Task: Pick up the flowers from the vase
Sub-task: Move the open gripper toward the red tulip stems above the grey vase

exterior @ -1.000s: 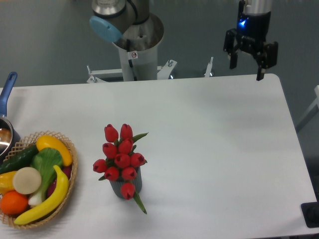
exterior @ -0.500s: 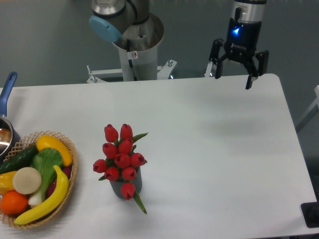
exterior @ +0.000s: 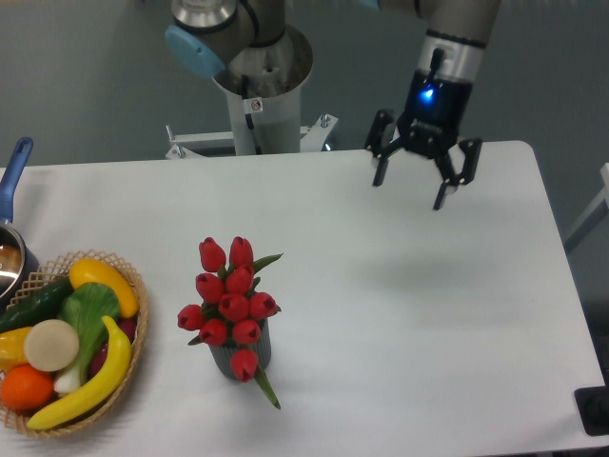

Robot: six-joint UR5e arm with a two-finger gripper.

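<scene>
Red tulip flowers (exterior: 231,305) stand in a dark grey vase (exterior: 240,350) on the near left of a white table (exterior: 428,314). The robot arm's end effector (exterior: 411,188) hangs above the table's far right, fingers spread wide and holding nothing (a blue light glows on its wrist), well apart from the bouquet. A woven basket (exterior: 133,328) of fruit and vegetables sits at the left edge, beside a blue-handled pot (exterior: 9,238).
</scene>
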